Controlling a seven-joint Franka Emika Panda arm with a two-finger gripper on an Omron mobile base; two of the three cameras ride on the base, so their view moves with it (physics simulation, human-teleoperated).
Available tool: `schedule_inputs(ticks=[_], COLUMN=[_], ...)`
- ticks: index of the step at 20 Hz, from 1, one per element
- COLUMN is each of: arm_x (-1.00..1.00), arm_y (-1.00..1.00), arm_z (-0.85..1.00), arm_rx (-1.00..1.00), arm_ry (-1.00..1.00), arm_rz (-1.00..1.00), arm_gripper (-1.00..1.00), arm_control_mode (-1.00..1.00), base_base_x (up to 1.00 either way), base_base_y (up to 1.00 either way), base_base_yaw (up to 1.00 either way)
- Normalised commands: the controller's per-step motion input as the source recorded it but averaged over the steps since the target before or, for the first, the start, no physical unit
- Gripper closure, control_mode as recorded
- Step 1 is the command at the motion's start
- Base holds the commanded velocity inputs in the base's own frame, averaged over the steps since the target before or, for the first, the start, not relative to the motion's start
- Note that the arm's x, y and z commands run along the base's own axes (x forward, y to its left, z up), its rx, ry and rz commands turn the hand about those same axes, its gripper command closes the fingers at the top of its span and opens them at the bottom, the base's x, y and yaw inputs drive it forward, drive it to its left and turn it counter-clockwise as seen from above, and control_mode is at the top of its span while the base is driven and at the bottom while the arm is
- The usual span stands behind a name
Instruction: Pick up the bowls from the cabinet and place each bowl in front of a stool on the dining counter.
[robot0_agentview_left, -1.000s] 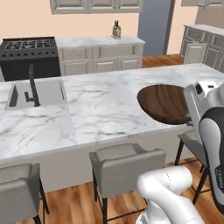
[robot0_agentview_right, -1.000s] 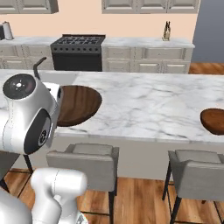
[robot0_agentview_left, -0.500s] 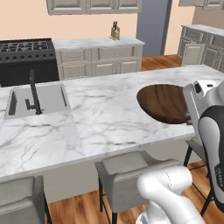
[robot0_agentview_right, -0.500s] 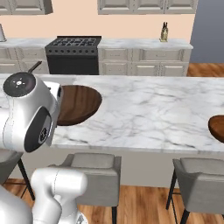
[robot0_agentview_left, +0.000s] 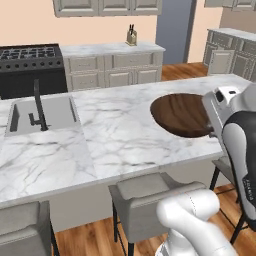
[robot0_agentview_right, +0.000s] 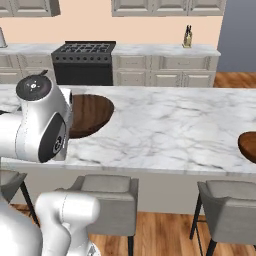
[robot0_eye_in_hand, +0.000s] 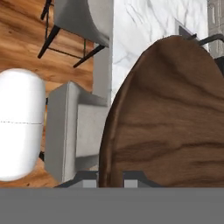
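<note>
My gripper (robot0_eye_in_hand: 111, 176) is shut on the rim of the wide, shallow dark wooden bowl (robot0_agentview_left: 181, 115), which hangs over the near right part of the white marble dining counter (robot0_agentview_left: 115, 135). From the right base view the same bowl (robot0_agentview_right: 90, 112) shows partly behind my arm. A second, redder bowl (robot0_agentview_right: 248, 145) rests on the counter at the far right edge. In the hand view the held bowl (robot0_eye_in_hand: 170, 118) covers about the right half of the picture, with a grey stool (robot0_eye_in_hand: 72, 127) to its left. Cabinets are in view along the back wall.
An inset sink (robot0_agentview_left: 42, 112) with a black faucet (robot0_agentview_left: 37, 102) lies at the counter's left end. Grey stools (robot0_agentview_left: 150, 192) (robot0_agentview_right: 107, 197) (robot0_agentview_right: 230, 202) line the near side. A black stove (robot0_agentview_right: 85, 62) and a knife block (robot0_agentview_left: 131, 36) stand along the back wall.
The whole picture shifted a little as the base moved, mostly in the first half second. The wide bowl has stayed in my shut gripper, in the same place beside the arm.
</note>
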Motion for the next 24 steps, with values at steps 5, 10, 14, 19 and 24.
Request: schedule_inputs(ticks=[5, 10, 14, 19, 24], arm_x=[0.8, 0.92, 0.67, 0.78, 0.74], arm_y=[0.0, -0.02, 0.06, 0.01, 0.04], arm_z=[-0.08, -0.39, -0.49, -0.62, -0.52], arm_rx=[-0.15, -0.14, 0.01, 0.02, 0.01], arm_ry=[0.17, 0.06, 0.01, -0.01, 0.0], arm_rz=[0.46, 0.45, 0.45, 0.33, 0.15], arm_gripper=[1.0, 1.0, 1.0, 1.0, 1.0], arm_control_mode=[-1.0, -1.0, -1.0, -1.0, -1.0], base_base_x=[0.0, 0.0, 0.0, 0.0, 0.0], base_base_y=[0.0, 0.0, 0.0, 0.0, 0.0], base_base_yaw=[0.0, 0.0, 0.0, 0.0, 0.0])
